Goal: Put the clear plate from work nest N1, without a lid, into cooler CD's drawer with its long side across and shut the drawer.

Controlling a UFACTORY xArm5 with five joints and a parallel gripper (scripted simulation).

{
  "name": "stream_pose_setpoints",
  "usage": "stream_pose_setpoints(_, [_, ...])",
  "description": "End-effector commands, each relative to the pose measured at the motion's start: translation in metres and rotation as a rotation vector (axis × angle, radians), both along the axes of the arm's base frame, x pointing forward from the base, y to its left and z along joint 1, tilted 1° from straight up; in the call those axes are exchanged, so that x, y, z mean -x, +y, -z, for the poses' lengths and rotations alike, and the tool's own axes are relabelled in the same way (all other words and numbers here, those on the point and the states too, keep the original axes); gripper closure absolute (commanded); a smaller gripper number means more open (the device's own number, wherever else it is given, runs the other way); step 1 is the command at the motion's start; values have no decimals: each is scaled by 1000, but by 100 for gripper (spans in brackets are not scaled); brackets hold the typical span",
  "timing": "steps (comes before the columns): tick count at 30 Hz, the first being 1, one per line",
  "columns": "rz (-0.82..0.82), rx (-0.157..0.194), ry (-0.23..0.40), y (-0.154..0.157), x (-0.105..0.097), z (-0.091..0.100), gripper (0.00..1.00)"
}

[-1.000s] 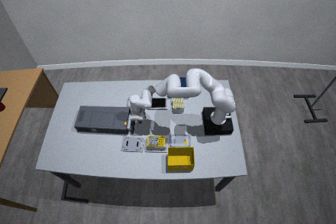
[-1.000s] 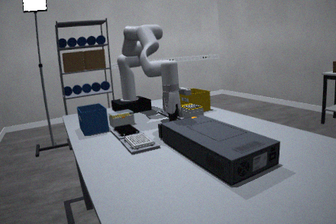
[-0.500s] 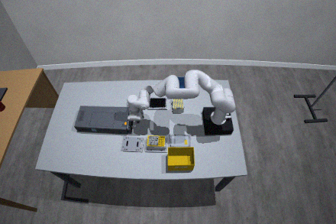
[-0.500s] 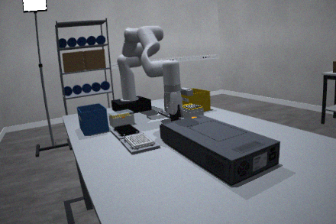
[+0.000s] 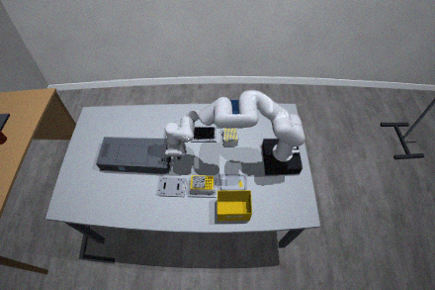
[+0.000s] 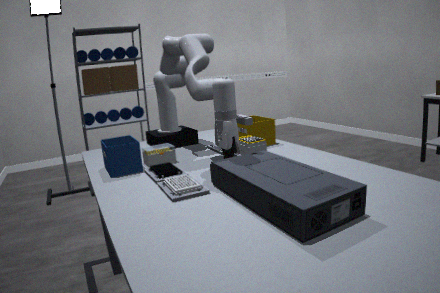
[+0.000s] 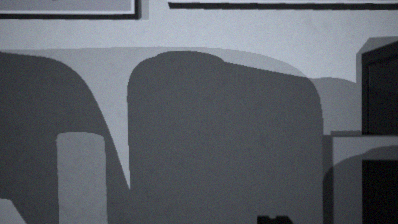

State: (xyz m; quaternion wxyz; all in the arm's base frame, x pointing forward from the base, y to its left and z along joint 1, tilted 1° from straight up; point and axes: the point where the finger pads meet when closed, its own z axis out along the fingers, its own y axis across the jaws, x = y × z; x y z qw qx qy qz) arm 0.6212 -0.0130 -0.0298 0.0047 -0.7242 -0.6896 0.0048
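Observation:
The cooler CD (image 5: 130,153) (image 6: 285,188) is a long dark grey box on the left half of the table. No drawer sticks out of it in either the top or the exterior view, and I cannot make out its lamp. My gripper (image 5: 174,155) (image 6: 229,152) is shut and empty. It points down, close to the table, right at the cooler's end that faces the arm. In the wrist view a dark edge of the cooler (image 7: 380,90) shows at the right. A pale well plate (image 6: 182,183) lies on a nest beside a black plate (image 6: 165,169) (image 5: 204,133). I cannot tell whether it is the clear plate.
A yellow tip rack (image 5: 229,136) (image 6: 159,152) and a blue box (image 6: 121,155) stand at the back. In front lie a light grey piece (image 5: 172,187), a yellow rack (image 5: 202,182) and a clear box (image 5: 232,181). A yellow bin (image 5: 233,206) stands by the front edge.

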Motion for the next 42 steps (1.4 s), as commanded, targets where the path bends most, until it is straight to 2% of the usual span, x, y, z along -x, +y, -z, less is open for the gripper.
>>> stream_pose_setpoints(1, [0, 3, -6, 0, 7, -2, 100])
stream_pose_setpoints(27, [0, 3, -5, 2, 43, -2, 100])
stream_pose_setpoints(42, [0, 3, -5, 2, 44, -2, 100])
